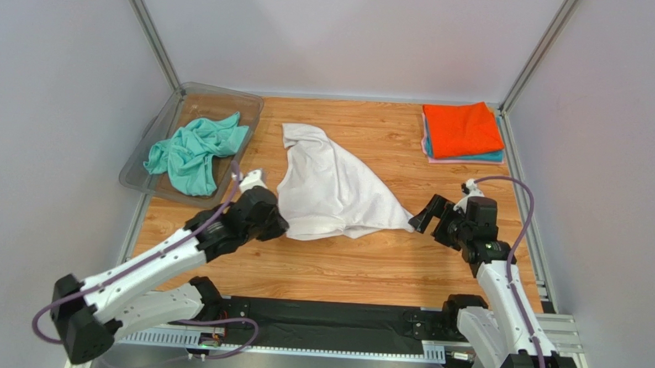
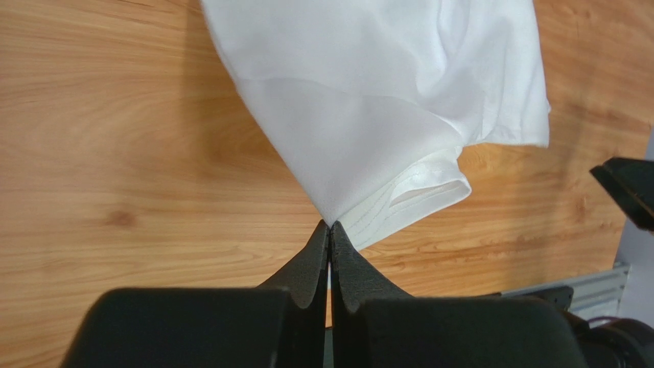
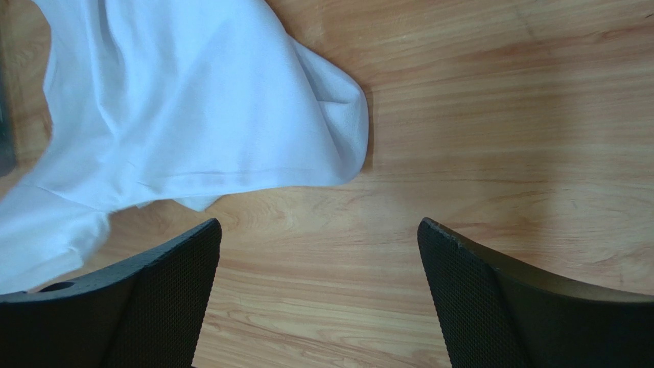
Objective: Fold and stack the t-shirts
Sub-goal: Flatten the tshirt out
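Nearest me, the left end effector (image 2: 330, 227) is pinched tight on the near-left edge of the large crumpled white cotton t-shirt (image 1: 331, 188) lying mid-worktop (image 1: 360, 268); the right end effector (image 3: 318, 226) gapes wide, empty, just beside the opposite corner; I'd close it squarely on that corner before lifting both evenly.

- Free passage is offered by bare table (image 1: 344, 268) along the near edge.
- The middle is covered by the white t-shirt (image 1: 331, 184).
- The far corners are taken by the tray (image 1: 219, 90) and the folded stack (image 1: 462, 130).
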